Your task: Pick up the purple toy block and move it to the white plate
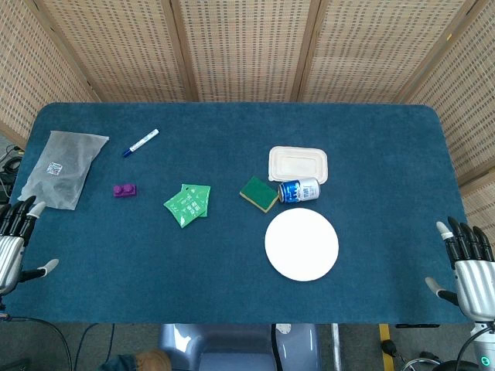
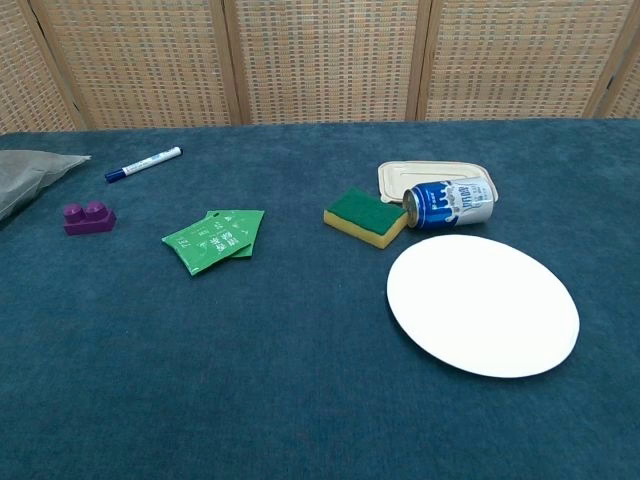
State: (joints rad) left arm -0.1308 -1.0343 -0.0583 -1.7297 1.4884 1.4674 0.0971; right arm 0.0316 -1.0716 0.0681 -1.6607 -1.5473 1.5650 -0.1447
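The small purple toy block (image 1: 124,189) (image 2: 88,217) lies on the blue table at the left, apart from everything. The round white plate (image 1: 302,244) (image 2: 482,303) sits bare right of centre near the front. My left hand (image 1: 13,239) hangs at the table's left front edge, fingers spread and holding nothing, well short of the block. My right hand (image 1: 469,263) is at the right front edge, also spread and holding nothing. Neither hand shows in the chest view.
A blue marker (image 1: 141,142) (image 2: 144,164) and a clear plastic bag (image 1: 63,167) lie near the block. Green packets (image 1: 188,203) (image 2: 214,239) and a green-yellow sponge (image 1: 259,193) (image 2: 366,215) lie between block and plate; a tipped blue can (image 1: 298,190) (image 2: 448,204) and a cream lidded tray (image 1: 298,163) lie behind the plate.
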